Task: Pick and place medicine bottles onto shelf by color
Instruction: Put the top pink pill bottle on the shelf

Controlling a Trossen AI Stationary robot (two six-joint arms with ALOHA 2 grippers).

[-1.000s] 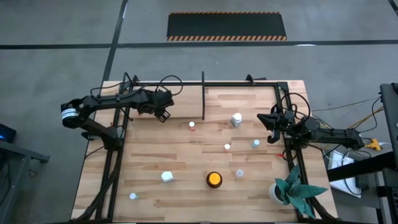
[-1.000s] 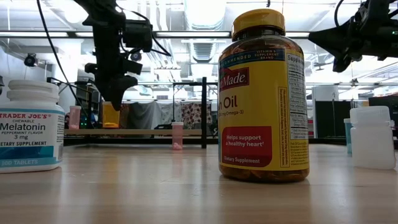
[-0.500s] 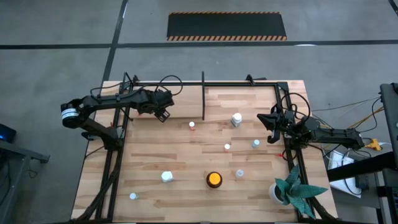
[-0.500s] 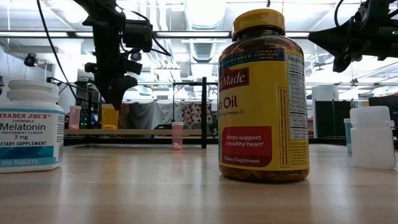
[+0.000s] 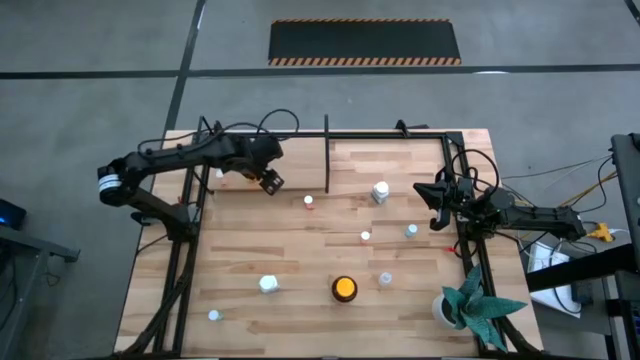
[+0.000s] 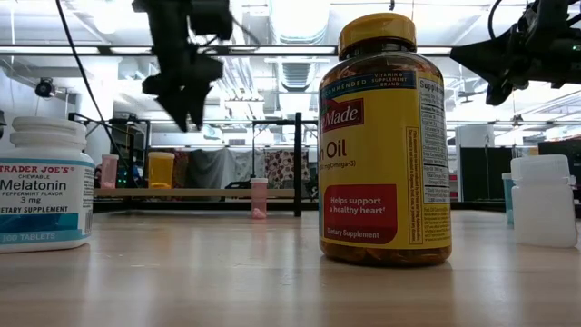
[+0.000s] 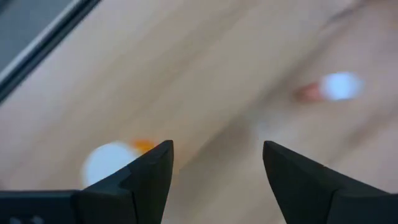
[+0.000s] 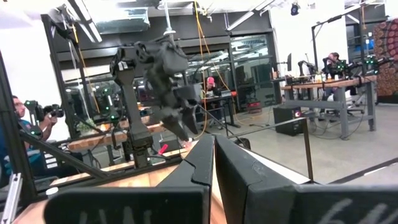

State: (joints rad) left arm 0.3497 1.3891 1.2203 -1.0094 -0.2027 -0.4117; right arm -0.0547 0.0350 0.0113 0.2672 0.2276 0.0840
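Black and two-fingered, the left tool point(image 5: 270, 181) hangs above the far left part of the light wooden bench point(image 5: 300, 260), just left of the vertical black divider post point(image 5: 327, 155). We see its fingers point(image 7: 146, 177) spread wide, with bare wood between them and nothing held. Its wrist view shows a blurred white-capped bottle with an orange body point(image 7: 109, 160) close beside one finger and a small white-capped reddish bottle point(image 7: 329, 88) farther off; both sit on the wood.

Outward from that tool, in the overhead view, the small red-and-white bottle point(image 5: 308, 201) stands free on the bench just right of it. A larger white bottle point(image 5: 380, 190) stands right of the divider. Nearer the middle we note a tiny white bottle point(image 5: 366, 236) and a pale blue one point(image 5: 411, 231). Along the near side stand a pale blue-white bottle point(image 5: 267, 284), the amber jar with yellow-orange lid point(image 5: 344, 288), a pale bottle point(image 5: 386, 279) and a small one point(image 5: 213, 315) at the near left.

The black thin-tube shelf frame point(image 5: 300, 134) runs along the far edge. In the level view an orange bottle point(image 6: 161, 169) and a pink one point(image 6: 109, 170) stand on its board.

The right tool point(image 5: 436, 205) waits at the right edge, its fingers point(image 8: 205, 158) pressed together and empty. A white pot with green plant point(image 5: 462, 305) occupies the near right corner.
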